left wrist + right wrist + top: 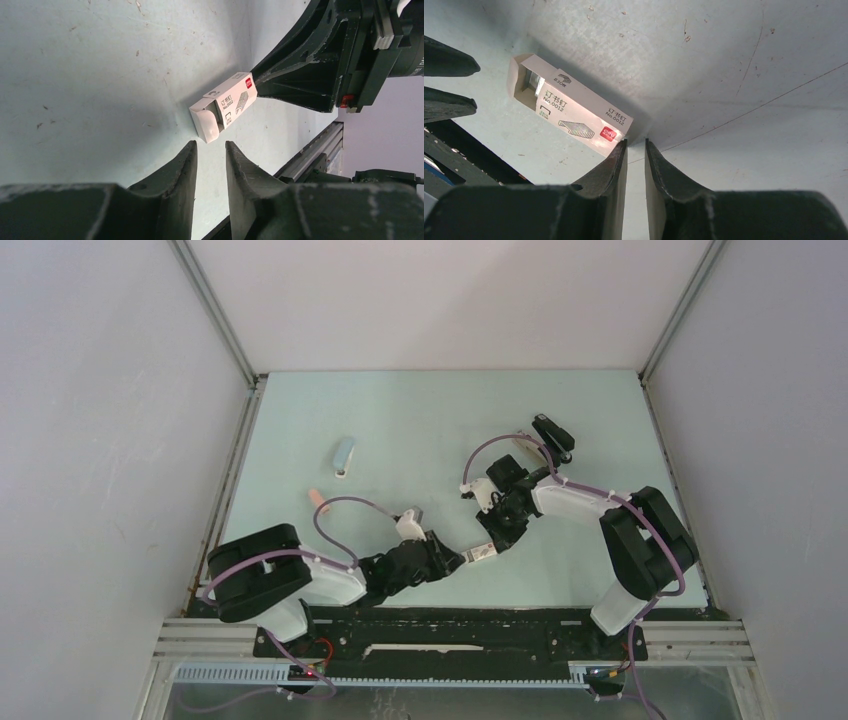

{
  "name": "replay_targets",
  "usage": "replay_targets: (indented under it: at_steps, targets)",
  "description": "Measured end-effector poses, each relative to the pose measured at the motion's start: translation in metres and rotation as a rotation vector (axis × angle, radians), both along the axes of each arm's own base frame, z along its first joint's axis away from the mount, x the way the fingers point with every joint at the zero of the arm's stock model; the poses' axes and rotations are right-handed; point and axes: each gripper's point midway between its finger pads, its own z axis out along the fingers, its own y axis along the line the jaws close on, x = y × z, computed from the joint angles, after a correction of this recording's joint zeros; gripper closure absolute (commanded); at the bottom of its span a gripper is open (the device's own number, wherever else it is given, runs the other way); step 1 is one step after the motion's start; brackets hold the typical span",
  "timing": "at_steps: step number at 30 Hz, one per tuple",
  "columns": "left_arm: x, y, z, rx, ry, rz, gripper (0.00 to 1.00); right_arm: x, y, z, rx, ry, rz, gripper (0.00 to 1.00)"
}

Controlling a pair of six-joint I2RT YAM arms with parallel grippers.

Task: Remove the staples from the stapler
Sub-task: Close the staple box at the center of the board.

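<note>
Staples [535, 83] at box's [574, 116] open end

L arm [330, 580], R arm [575, 502]: white link shells, black joint housings and bases. Purple cable [335, 505] loops along each, held w/ white clips. L gripper [210, 145]: fingers [175, 170] matte dark green-black, tapered wedges, pale scuffs on edges. R gripper [636, 142]: same build. Small red part [346, 101] on R wrist block, white tab above it.
</note>
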Motion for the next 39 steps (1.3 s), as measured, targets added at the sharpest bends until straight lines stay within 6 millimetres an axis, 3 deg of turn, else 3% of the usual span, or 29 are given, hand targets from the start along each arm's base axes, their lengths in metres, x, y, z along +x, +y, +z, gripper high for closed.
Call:
replay_targets:
  at_steps: [8, 19, 39]
  targets:
    - [0.003, -0.001, -0.001, -0.013, -0.008, 0.005, 0.78, 0.0, 0.0, 0.0, -0.001, 0.002, 0.0, 0.73]
    - [0.006, 0.005, -0.019, 0.026, 0.019, 0.014, 0.79, 0.0, 0.0, 0.0, -0.001, 0.002, 0.0, 0.72]
    - [0.005, -0.004, -0.019, -0.008, 0.024, -0.015, 0.8, 0.0, 0.0, 0.0, -0.002, 0.003, 0.0, 0.73]
